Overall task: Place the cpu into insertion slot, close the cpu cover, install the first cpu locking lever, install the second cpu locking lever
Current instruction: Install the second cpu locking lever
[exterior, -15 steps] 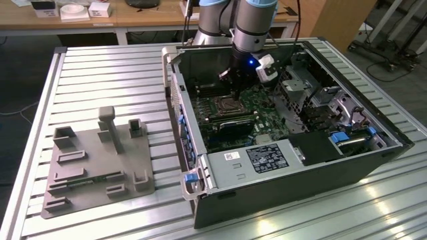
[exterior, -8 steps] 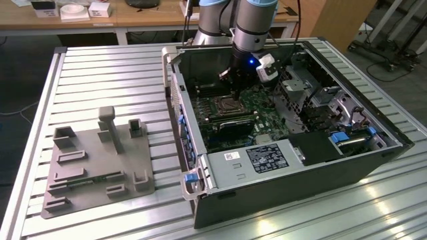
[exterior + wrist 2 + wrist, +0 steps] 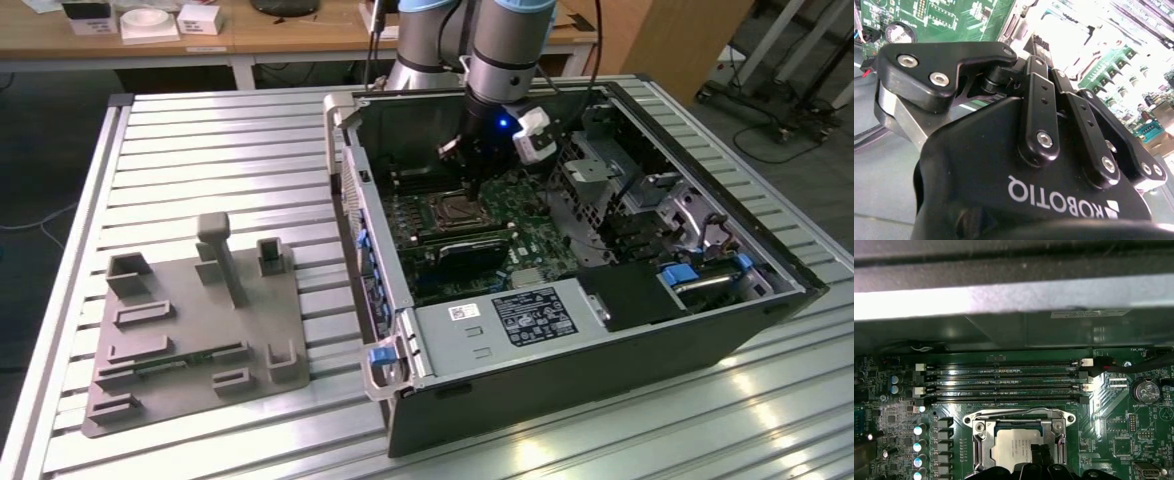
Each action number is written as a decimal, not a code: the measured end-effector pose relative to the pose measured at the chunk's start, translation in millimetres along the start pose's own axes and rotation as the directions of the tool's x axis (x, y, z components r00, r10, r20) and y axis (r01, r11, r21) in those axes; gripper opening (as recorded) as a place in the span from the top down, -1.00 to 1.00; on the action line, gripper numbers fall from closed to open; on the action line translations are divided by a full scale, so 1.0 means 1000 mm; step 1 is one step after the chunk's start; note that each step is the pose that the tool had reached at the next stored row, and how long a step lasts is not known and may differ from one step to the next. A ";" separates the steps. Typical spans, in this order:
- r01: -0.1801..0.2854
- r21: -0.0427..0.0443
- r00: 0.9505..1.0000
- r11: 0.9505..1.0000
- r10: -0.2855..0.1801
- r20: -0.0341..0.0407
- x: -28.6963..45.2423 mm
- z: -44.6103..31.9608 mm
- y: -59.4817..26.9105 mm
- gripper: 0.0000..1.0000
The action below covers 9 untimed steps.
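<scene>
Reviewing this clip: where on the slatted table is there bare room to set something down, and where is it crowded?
Bare slats lie on the table behind the grey fixture plate, between it and the open computer case, and in front of the case toward the exterior view's right. Inside the case it is crowded: the tool hangs over the cpu beside the memory slots.

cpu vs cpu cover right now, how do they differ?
The small flat silvery-tan square cpu is a solid plate; the thin silvery metal cpu cover is an open frame with a large square window. The cpu lies inside that window, while the cpu cover lies flat around it. The cpu cover is the larger square. Both are metallic, and the hand is down over them.
</scene>
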State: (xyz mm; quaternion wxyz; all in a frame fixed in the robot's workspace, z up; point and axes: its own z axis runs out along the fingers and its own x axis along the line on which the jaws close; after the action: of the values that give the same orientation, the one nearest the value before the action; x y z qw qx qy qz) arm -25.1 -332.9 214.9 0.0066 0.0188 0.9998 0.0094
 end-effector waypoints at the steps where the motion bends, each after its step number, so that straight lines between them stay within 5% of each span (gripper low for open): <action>1: 0.000 0.000 1.000 1.000 0.000 0.000 0.0000 -0.0003 0.0000 0.80; 9: 0.000 0.000 1.000 1.000 0.000 0.000 -0.0001 -0.0055 0.0001 0.80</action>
State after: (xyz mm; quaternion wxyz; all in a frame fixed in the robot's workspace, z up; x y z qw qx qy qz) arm -25.1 -332.9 220.4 0.0066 0.0188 0.9998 0.0094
